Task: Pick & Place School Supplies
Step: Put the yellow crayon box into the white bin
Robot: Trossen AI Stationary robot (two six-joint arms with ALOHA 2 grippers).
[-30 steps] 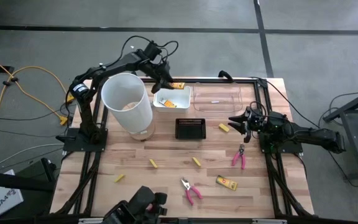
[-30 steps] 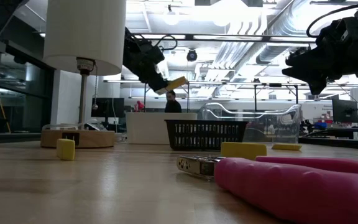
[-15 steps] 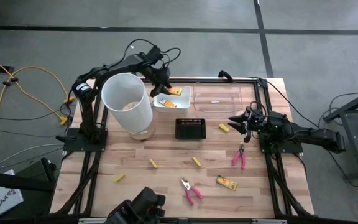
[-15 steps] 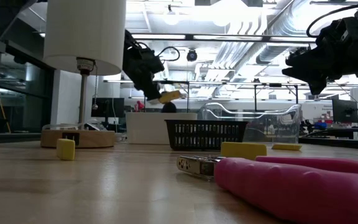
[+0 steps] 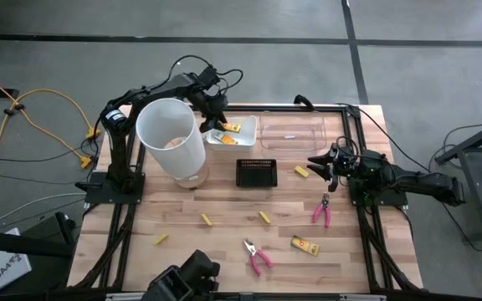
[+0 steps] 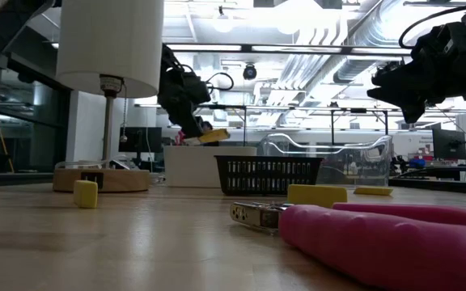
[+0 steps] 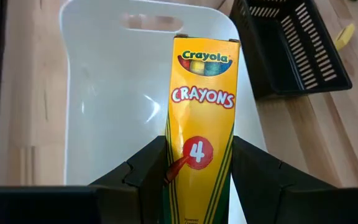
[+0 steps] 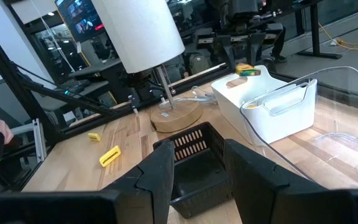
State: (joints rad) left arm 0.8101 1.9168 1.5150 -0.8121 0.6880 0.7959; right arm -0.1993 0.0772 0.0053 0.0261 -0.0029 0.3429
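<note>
Pinching the crayon box (image 7: 201, 134) by its long sides over the far white bin (image 7: 114, 93), the left gripper (image 7: 199, 167) holds firm. Light, crushable cardboard, I judge. Right gripper (image 8: 196, 163) waits spread, empty.

grey floor (image 5: 442, 50), bright ceiling lights (image 6: 298, 16)

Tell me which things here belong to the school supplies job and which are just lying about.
Job:
crayon box held by left gripper
crayon box on table
pliers, pliers
yellow blocks
white bin

Lying about:
cylinder
black tray
clear tub
right gripper, idle
</note>
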